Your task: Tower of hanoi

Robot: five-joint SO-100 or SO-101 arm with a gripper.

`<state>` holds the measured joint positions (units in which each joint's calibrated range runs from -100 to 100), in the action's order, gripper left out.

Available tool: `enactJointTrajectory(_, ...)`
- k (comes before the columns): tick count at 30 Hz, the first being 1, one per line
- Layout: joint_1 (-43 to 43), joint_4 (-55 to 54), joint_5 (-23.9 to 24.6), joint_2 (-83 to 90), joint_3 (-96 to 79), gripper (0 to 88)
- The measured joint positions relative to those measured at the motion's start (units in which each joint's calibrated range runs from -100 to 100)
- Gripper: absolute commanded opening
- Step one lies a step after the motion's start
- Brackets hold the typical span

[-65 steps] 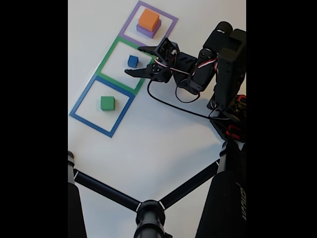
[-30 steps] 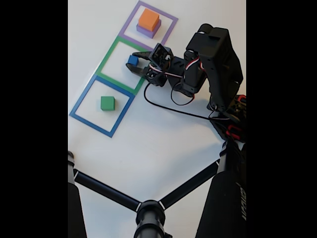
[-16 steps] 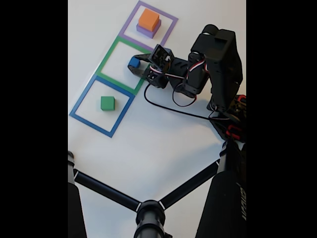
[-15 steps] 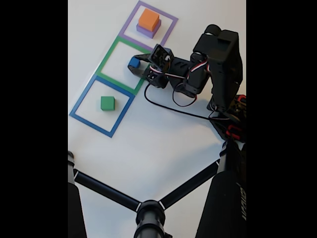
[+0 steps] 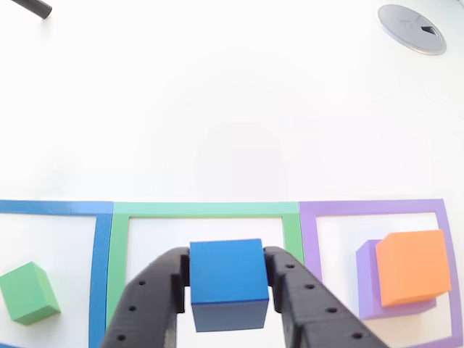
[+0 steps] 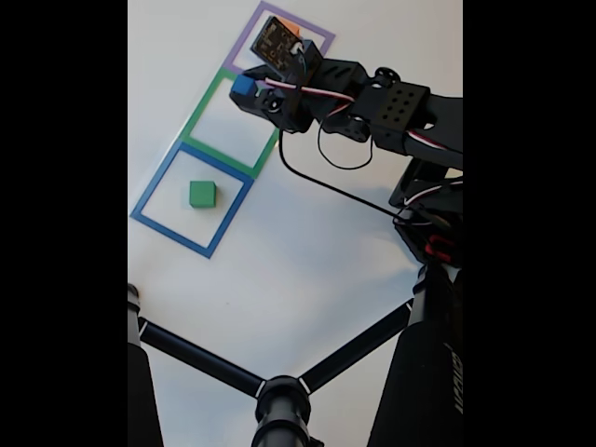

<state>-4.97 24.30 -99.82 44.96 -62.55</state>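
The blue cube (image 5: 228, 280), matte with sharp edges, sits clamped between the two black fingers (image 5: 150, 304) of the claw (image 5: 229, 293), above the green square outline (image 5: 205, 209) in the other view. The fingers are moulded plastic dotted with small round holes. In the fixed view the blue cube (image 6: 244, 86) hangs at the tip of the claw (image 6: 246, 93) over the far edge of the green outline (image 6: 200, 119), raised off the white bench (image 6: 307, 251).

The other view shows an orange cube (image 5: 412, 265) stacked on a larger purple block (image 5: 368, 279) inside the purple outline (image 5: 370, 207), and a green cube (image 5: 28, 293) inside the blue outline (image 5: 101, 268); a grey round cap (image 5: 412, 27) lies in the bench's far right corner. The fixed view shows the green cube (image 6: 202, 194) in its blue outline (image 6: 158, 182), the arm's black cable (image 6: 331, 191) looping across the bench, and a black tripod (image 6: 279, 396) along the near edge. Lettering on the tripod leg is too blurred to read.
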Motion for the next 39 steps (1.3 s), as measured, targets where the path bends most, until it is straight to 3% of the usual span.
enactJointTrajectory(5,0.4,26.8,0.2,6.2,17.2,2.9)
enactJointTrajectory(10,5.0,45.6,5.9,9.2,33.6,2.6)
enactJointTrajectory(15,11.0,57.4,12.1,11.2,46.5,2.6)
enactJointTrajectory(19,15.4,60.8,14.7,13.4,51.2,2.6)
enactJointTrajectory(35,25.0,61.2,14.6,14.8,53.2,2.4)
enactJointTrajectory(39,26.6,57.2,14.6,14.9,48.5,2.5)
